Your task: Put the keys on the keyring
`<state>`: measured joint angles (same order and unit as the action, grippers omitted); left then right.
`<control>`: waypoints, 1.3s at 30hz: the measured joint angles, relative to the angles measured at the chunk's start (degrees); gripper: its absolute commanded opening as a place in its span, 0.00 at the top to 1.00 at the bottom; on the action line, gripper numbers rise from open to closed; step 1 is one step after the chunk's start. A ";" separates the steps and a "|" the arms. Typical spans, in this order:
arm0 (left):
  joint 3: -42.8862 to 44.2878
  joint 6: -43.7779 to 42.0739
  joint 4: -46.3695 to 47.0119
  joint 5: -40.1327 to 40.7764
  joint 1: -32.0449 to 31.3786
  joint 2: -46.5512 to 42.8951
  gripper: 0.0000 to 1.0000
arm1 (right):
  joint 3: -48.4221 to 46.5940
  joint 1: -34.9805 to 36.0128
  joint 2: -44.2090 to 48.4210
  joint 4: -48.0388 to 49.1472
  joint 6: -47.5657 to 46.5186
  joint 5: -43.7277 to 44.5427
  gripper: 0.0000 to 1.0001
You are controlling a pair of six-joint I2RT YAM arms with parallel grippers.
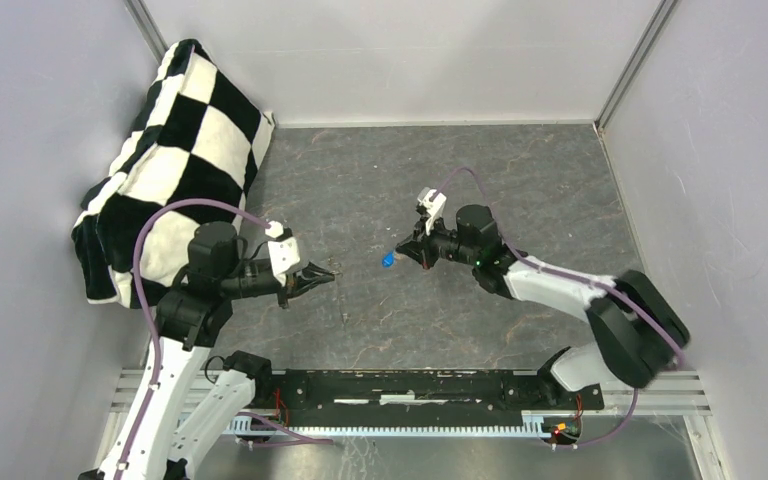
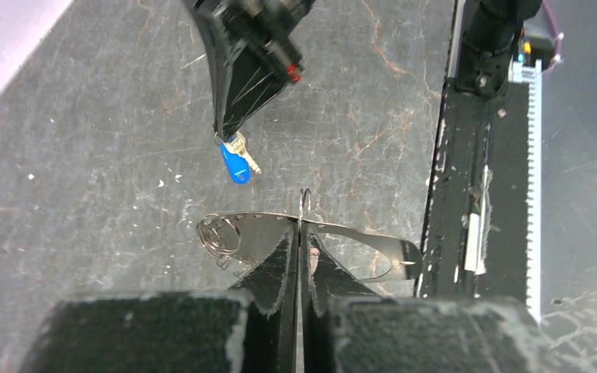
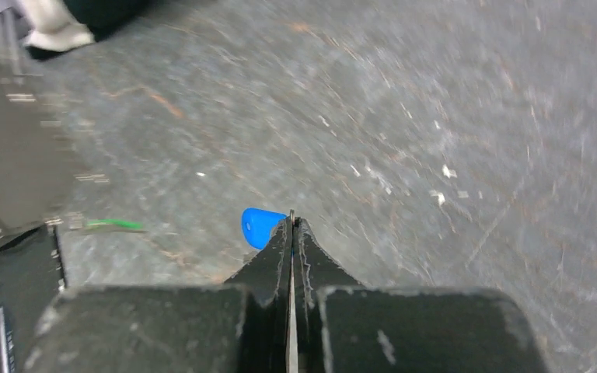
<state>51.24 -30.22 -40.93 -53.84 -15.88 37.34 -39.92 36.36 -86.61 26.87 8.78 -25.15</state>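
We've got the right pincer (image 1: 401, 254) clamped on the blue key (image 2: 235, 165), smooth plastic head dangling toward five o'clock, metal end at eleven, left pincer (image 2: 301, 230) pinched shut on the thin wire keyring (image 2: 258, 217), oval stretched nine-to-three, at the key's five o'clock.

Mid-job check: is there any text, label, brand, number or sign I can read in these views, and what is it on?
None can be read in any view.
The head of the blue key is plain plastic, with no print showing.
The checkered cloth carries only black and white squares.
The black rail at the arms' bases shows white marks, too small to read as letters.
The right wrist view is blurred.
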 measured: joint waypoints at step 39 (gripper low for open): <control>-2.45 14.25 3.32 2.80 0.00 -0.48 0.98 | 18.88 14.56 12.52 -9.16 -6.69 17.55 0.66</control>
<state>48.80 -15.97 -37.60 -51.05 -15.88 36.86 -21.04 50.92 -74.08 17.72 2.09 -7.60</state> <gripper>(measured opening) 0.034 0.195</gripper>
